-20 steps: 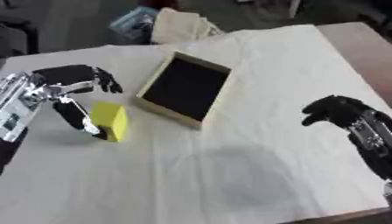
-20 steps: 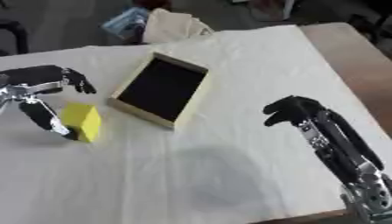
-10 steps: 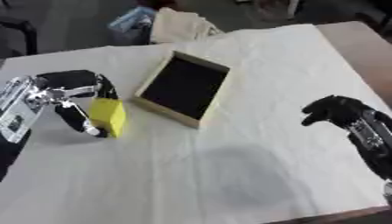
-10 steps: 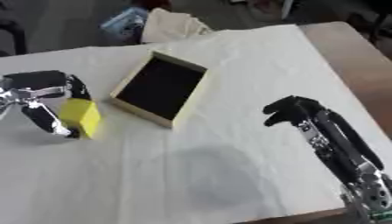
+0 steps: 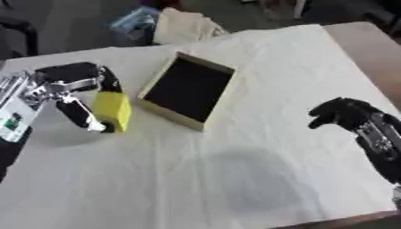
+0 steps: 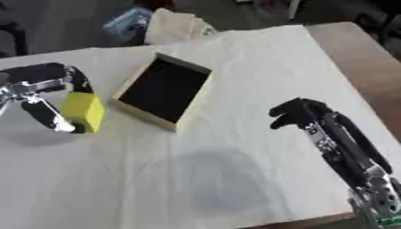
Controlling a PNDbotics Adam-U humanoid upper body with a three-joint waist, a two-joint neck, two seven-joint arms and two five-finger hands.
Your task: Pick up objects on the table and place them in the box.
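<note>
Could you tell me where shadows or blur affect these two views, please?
Left eye view: a soft grey shadow lies on the white cloth below the box, and the left hand around the yellow block looks smeared. Right eye view: the same shadow shows, and the box's dark inside hides all detail; the right hand is soft-edged.

Hidden behind the left hand [image 5: 74, 91]: the yellow block's [image 5: 112, 110] far side; cut off at the table's [image 5: 235, 179] near-right corner: the right hand's [image 6: 301, 116] forearm.
</note>
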